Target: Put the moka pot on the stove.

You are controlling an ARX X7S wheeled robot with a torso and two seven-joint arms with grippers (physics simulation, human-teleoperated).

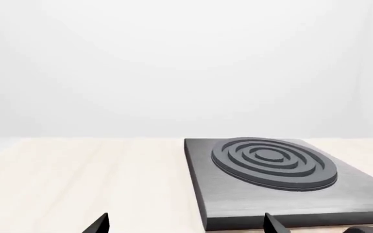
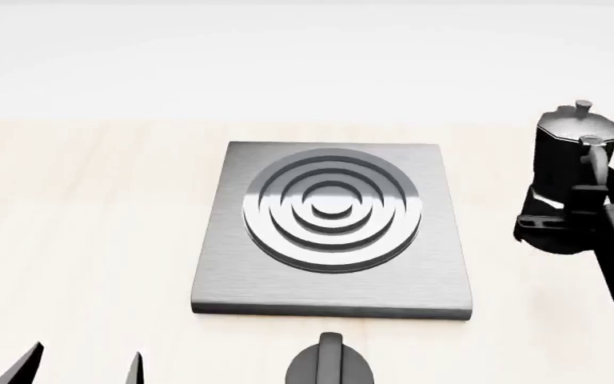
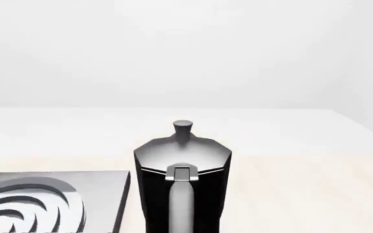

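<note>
The moka pot (image 2: 566, 152), black with a silvery lid and a knob on top, stands upright to the right of the stove (image 2: 446, 240), apart from it. My right gripper (image 2: 569, 219) is at the pot's lower part on the handle side and is shut on it. In the right wrist view the moka pot (image 3: 182, 160) fills the centre with its grey handle facing the camera, and the dark fingers do not stand out against it. The stove's corner (image 3: 105, 194) lies beside it. My left gripper (image 2: 79, 366) is open near the table's front left, in front of the stove (image 1: 238, 199).
A round black dial knob (image 2: 328, 364) sits just in front of the stove's front edge, and the same dial knob (image 1: 368, 229) shows at the edge of the left wrist view. Pale wooden tabletop (image 2: 83, 240) stretches left of the stove, ending at a white wall.
</note>
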